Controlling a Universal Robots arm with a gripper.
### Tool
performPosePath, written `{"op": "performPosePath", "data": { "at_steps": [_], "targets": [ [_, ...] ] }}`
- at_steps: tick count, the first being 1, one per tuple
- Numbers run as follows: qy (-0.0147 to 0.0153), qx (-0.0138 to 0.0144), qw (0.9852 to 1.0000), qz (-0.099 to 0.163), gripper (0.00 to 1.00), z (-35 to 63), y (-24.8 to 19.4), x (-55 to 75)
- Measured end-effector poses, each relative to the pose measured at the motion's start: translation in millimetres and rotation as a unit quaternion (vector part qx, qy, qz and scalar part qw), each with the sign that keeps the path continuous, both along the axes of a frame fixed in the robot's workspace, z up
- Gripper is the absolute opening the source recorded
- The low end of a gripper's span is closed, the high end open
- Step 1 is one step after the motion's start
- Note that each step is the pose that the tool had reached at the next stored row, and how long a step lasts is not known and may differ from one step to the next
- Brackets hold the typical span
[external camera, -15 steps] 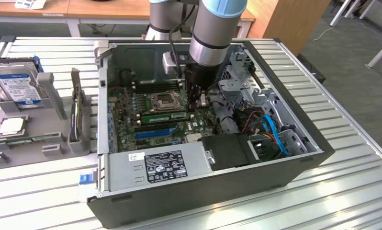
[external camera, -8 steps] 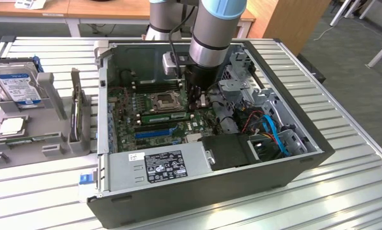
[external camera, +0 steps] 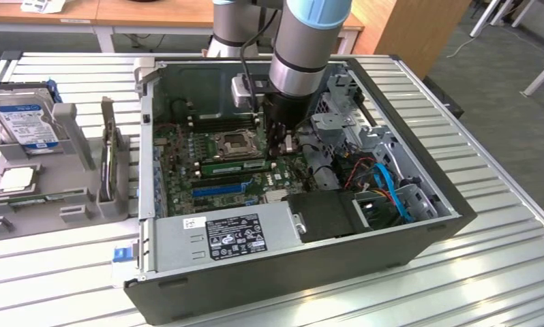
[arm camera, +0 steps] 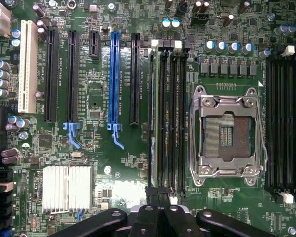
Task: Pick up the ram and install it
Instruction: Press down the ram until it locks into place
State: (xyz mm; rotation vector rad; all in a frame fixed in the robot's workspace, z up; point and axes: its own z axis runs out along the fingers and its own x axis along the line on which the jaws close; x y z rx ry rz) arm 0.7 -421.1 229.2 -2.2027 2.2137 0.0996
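Observation:
The ram [external camera: 234,165] is a narrow green stick standing in a black memory slot beside the empty CPU socket [external camera: 233,143], inside the open computer case [external camera: 281,272]. In the wrist view the ram [arm camera: 152,113] appears edge-on in the slot of that bank farthest from the socket [arm camera: 227,136]. My gripper [external camera: 285,146] reaches down into the case at one end of that slot bank. Its black fingertips [arm camera: 164,195] are pressed together over the end of the slots, with nothing visible between them. Whether they touch the ram, I cannot tell.
A blue expansion slot [arm camera: 114,79] and black slots lie beside the memory bank. The power supply [external camera: 231,235] and blue cables [external camera: 390,191] fill the case's near side. On the exterior view's left, a grey holder [external camera: 81,146] carries a hard drive [external camera: 22,122], a processor [external camera: 16,178] and an upright card [external camera: 108,157].

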Motion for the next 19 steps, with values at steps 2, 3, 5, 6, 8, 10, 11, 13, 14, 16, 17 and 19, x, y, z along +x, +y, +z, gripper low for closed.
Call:
{"op": "performPosePath", "data": {
  "at_steps": [2,3,5,6,8,10,11,13,14,16,17,19],
  "targets": [
    [0.0001,-0.0002,1.0,0.0,0.1,-0.5,0.0,0.0],
    [0.0001,-0.0002,1.0,0.0,0.1,-0.7,-0.1,0.0],
    [0.0,-0.0001,1.0,0.0,0.1,-0.8,0.0,0.0],
    [0.0,-0.0001,1.0,0.0,0.1,-0.8,0.0,0.0],
    [0.0,-0.0001,1.0,0.0,0.1,-1.1,0.0,0.0],
    [0.0,0.0,1.0,0.0,0.1,-1.6,0.0,0.0],
    [0.0001,-0.0001,1.0,0.0,0.1,-1.8,0.0,0.0],
    [0.0,-0.0001,1.0,0.0,0.1,-2.3,0.0,0.0],
    [0.0,-0.0001,1.0,0.0,0.1,-2.6,0.0,0.0],
    [0.0001,-0.0002,1.0,0.0,0.1,-2.9,0.0,0.0],
    [0.0001,-0.0002,1.0,0.0,0.1,-2.9,0.0,0.0],
    [0.0001,-0.0001,1.0,0.0,0.1,-3.0,0.0,0.0]
  ]
}}
